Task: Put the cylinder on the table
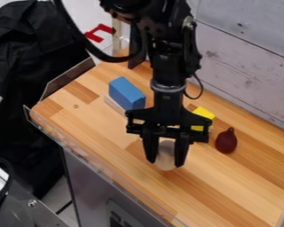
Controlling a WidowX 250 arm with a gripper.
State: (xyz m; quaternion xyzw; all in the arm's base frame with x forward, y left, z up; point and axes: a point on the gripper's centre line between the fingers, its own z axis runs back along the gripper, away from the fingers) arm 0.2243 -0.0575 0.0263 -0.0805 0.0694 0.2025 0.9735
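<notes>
Whitish cylinder (166, 156) is held in the gripper (165, 162).

A pale, weathered plank wall (245, 44) rises behind a counter (227, 190) of striped light and darker wood, edged at the front by a thin clear rim (79, 148). Below stands a gray panel (94, 177); black fabric (25, 53) drapes beside it, above light floor tiles (60, 197).
</notes>
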